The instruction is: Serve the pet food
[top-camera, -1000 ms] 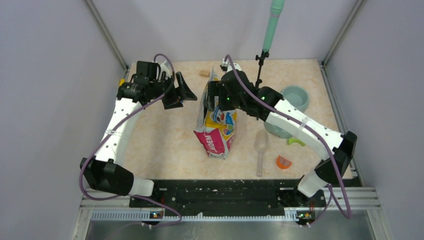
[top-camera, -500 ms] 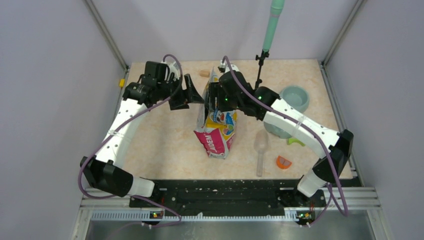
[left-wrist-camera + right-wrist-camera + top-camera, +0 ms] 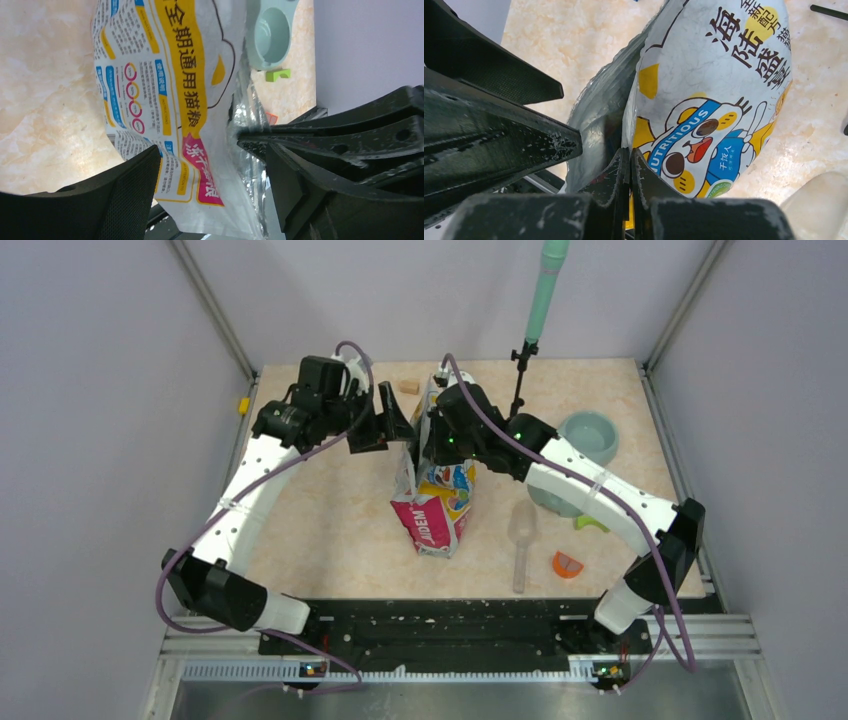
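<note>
Since the earlier frame the left tool (image 3: 396, 428) has advanced to the mouth of the crinkly yellow-white-pink cartoon-cat bag (image 3: 432, 510), and the right tool (image 3: 630, 152) has closed. The bag stands mid-worktop, with bare beige worktop (image 3: 320, 510) to its left. The left tool is spread wide around one bag wall. The right tool is pinched on the bag's rim. The pet food is hidden inside.
</note>
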`<action>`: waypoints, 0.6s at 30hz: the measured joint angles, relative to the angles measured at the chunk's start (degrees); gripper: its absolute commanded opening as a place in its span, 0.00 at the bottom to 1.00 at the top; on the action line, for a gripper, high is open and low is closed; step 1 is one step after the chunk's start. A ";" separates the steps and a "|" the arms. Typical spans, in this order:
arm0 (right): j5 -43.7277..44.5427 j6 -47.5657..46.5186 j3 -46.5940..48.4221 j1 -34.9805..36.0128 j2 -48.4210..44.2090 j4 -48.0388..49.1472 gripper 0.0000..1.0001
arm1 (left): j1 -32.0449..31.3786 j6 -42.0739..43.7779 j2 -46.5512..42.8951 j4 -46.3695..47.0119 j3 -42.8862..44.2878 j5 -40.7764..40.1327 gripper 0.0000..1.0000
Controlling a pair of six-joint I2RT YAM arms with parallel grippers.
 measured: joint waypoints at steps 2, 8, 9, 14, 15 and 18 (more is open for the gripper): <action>0.00 0.11 -0.09 0.00 0.00 0.09 0.00 | -0.20 -0.31 0.48 0.44 1.11 -0.04 0.79; 0.26 0.24 -0.94 0.00 -0.85 0.70 0.00 | -2.38 0.13 4.66 -0.59 6.80 -2.82 0.76; 0.28 0.24 -0.94 0.00 -0.98 0.66 0.00 | -3.06 0.26 5.73 -1.33 7.82 -3.54 0.73; 0.85 0.33 -1.09 0.02 -1.42 0.22 0.00 | -6.14 0.72 10.49 -4.48 11.39 -6.29 0.53; 1.09 0.39 -1.29 0.00 -1.53 -0.11 0.00 | -6.45 0.61 11.08 -4.85 11.89 -6.36 0.46; 1.90 0.39 -1.53 0.02 -1.70 -0.44 0.00 | -7.19 0.44 12.11 -5.44 13.90 -6.32 0.20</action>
